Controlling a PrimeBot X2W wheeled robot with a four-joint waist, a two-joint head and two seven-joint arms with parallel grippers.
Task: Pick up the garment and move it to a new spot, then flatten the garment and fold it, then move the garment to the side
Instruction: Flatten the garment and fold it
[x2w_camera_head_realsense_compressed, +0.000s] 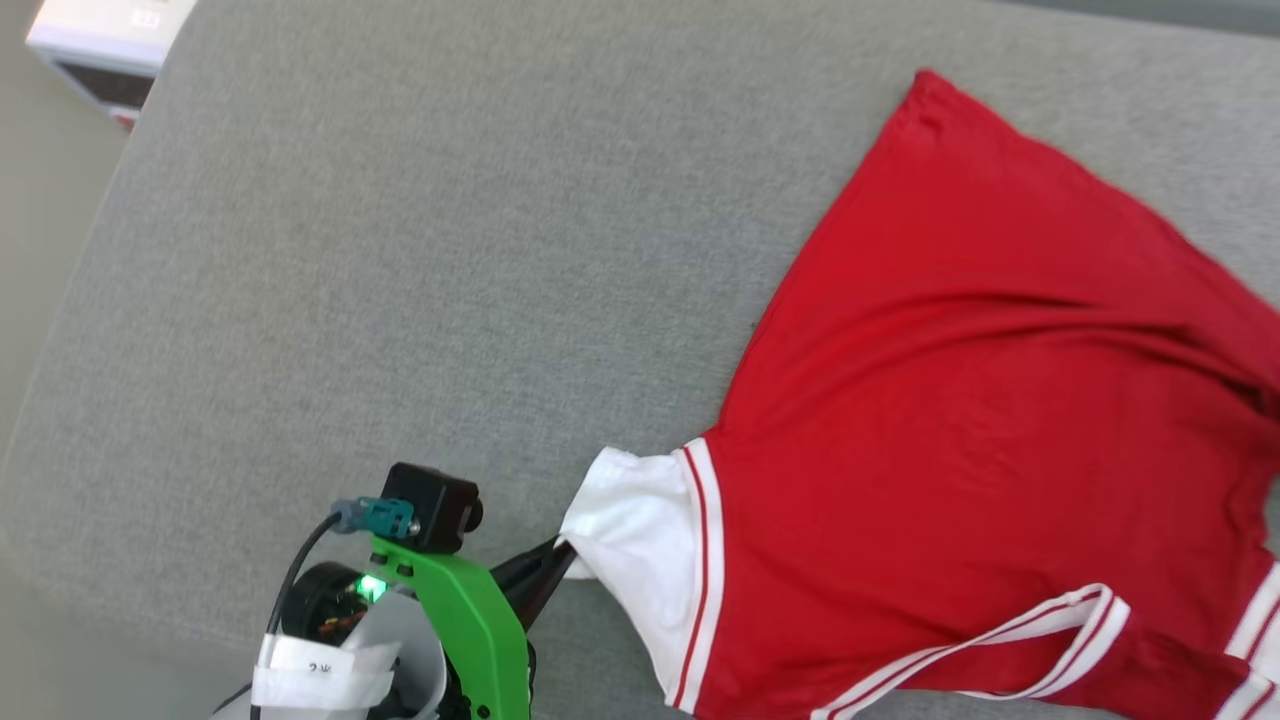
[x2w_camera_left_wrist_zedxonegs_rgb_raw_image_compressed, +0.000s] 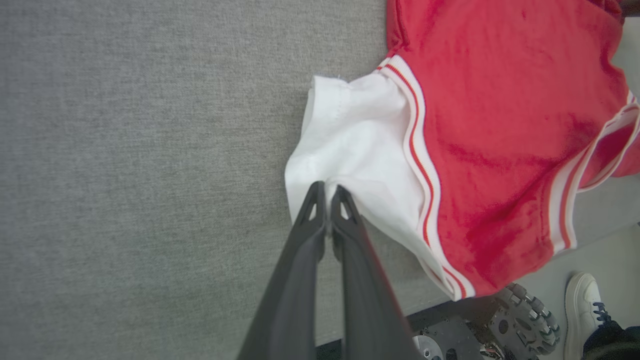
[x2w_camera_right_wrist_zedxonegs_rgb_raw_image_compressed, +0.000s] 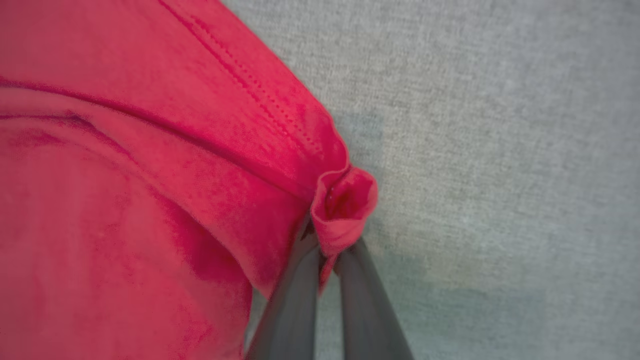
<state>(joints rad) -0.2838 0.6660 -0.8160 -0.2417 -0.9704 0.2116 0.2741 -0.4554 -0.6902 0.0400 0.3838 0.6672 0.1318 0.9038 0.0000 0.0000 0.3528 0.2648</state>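
The left gripper (x2w_camera_left_wrist_zedxonegs_rgb_raw_image_compressed: 328, 194) has its two fingers pressed together with barely a slit between them. They pinch the edge of the white sleeve (x2w_camera_left_wrist_zedxonegs_rgb_raw_image_compressed: 350, 135), and the cloth puckers at the tips. In the head view this gripper (x2w_camera_head_realsense_compressed: 555, 565) reaches from the lower left to the sleeve's outer edge, past a green bracket (x2w_camera_head_realsense_compressed: 470, 610) on the wrist. The right gripper (x2w_camera_right_wrist_zedxonegs_rgb_raw_image_compressed: 327, 250) is closed too, nipping a rolled corner of the red hem (x2w_camera_right_wrist_zedxonegs_rgb_raw_image_compressed: 345, 200); the cloth curls over the fingertips and covers them. The garment (x2w_camera_head_realsense_compressed: 960, 400) lies spread on the grey surface (x2w_camera_head_realsense_compressed: 400, 250), at the right of the head view. Its plain red side is up, the hem is away from the robot, and the striped collar (x2w_camera_head_realsense_compressed: 1050, 620) is toward the near edge. Creases run across the red cloth toward the right. In the left wrist view a white shoe (x2w_camera_left_wrist_zedxonegs_rgb_raw_image_compressed: 582, 305) stands on the floor beside a wheel (x2w_camera_left_wrist_zedxonegs_rgb_raw_image_compressed: 522, 320). A white box (x2w_camera_head_realsense_compressed: 100, 40) sits off the far left corner.
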